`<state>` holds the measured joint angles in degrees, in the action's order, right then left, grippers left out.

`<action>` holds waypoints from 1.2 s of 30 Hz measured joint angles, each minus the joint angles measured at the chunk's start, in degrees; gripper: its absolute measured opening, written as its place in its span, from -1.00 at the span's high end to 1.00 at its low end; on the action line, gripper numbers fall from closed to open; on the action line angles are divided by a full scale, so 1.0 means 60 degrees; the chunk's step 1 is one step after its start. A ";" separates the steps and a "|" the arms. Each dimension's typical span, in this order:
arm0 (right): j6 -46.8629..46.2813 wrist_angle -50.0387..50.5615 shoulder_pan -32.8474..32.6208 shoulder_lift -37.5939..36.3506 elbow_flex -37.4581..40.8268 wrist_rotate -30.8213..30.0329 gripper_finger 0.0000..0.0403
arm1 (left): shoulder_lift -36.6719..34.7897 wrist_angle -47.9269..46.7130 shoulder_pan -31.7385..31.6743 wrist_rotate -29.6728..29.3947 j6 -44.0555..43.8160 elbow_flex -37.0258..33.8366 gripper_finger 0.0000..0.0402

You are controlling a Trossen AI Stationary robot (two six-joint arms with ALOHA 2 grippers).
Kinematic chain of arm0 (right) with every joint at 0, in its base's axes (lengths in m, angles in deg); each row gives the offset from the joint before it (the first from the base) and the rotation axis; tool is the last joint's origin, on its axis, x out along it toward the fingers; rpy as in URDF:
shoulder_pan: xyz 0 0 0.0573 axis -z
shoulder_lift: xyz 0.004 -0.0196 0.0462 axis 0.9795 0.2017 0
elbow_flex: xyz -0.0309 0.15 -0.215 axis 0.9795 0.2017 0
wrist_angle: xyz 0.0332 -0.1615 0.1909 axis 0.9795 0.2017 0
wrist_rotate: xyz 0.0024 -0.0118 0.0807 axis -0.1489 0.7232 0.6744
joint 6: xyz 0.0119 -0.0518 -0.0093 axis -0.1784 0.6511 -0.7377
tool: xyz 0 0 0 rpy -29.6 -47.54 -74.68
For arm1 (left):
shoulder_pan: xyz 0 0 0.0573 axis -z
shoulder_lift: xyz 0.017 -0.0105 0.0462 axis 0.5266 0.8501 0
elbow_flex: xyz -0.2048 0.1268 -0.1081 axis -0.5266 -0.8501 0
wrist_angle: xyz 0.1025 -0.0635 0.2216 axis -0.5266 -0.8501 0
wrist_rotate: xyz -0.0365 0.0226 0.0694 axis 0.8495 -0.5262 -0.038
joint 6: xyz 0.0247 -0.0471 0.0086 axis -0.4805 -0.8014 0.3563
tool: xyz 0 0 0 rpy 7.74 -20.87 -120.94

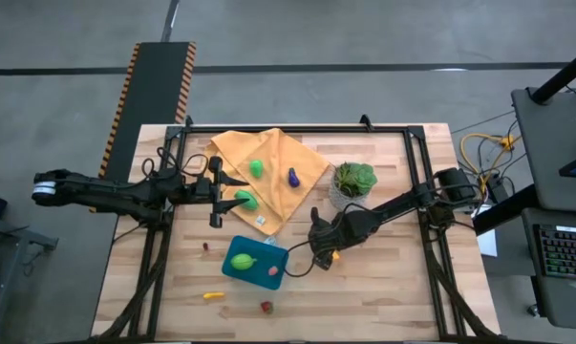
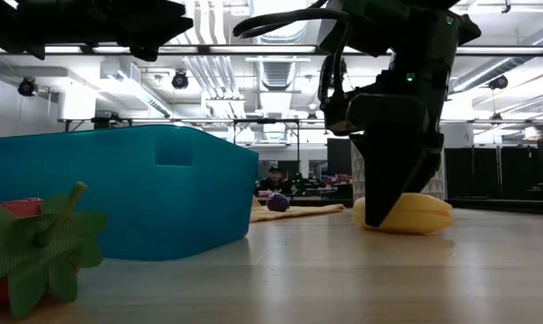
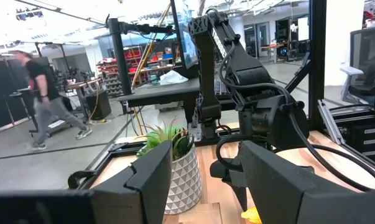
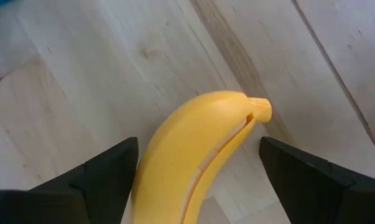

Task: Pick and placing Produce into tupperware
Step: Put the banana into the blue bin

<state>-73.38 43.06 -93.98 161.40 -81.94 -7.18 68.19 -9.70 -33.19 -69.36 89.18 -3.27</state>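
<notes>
Right gripper (image 4: pixel 196 171): lowered to the wooden table (image 1: pixel 383 287) just right of the container, jaws apart with 1 dark finger on each side of the banana, neither pad visibly pressing it.
Yellow plastic toy banana (image 4: pixel 193 155): lying on the table between those fingers, stem end pointing away from the wrist.
Teal-blue rectangular plastic container (image 1: pixel 255 262): near the middle of the table, holding a green rounded toy fruit (image 1: pixel 243 260) and a small pink piece (image 1: pixel 273 271).
Left gripper (image 1: pixel 217 193): held above the left edge of the orange-yellow cloth (image 1: pixel 278 158), jaws apart, gripping nothing.
Cloth load: 2 green rounded pieces (image 1: pixel 256 168) and a purple toy eggplant (image 1: pixel 293 177).
Loose pieces: a small yellow piece (image 1: pixel 212 295) and a red piece (image 1: pixel 266 307) at the near side.
Potted green plant (image 1: pixel 352 182): right of the cloth.
</notes>
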 joint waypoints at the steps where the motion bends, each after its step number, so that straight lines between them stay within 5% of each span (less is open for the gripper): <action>1: 0.0001 0.0007 -0.0004 0.0002 -0.0005 -0.0006 -0.63 | 0.0000 0.0000 0.0000 0.0003 -0.0003 0.0000 0.11; 14: 0.0007 0.0040 -0.0117 0.0014 -0.0004 -0.0014 -0.59 | 0.0000 0.0000 0.0000 0.0003 0.0000 0.0000 0.11; 36: 0.0001 0.0118 -0.0117 0.0028 -0.0018 0.0009 0.05 | 0.0000 -0.0003 0.0000 0.0004 0.0000 0.0000 0.11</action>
<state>-73.38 43.77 -94.68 161.56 -82.05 -7.13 68.19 -9.72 -33.19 -69.34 89.18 -3.27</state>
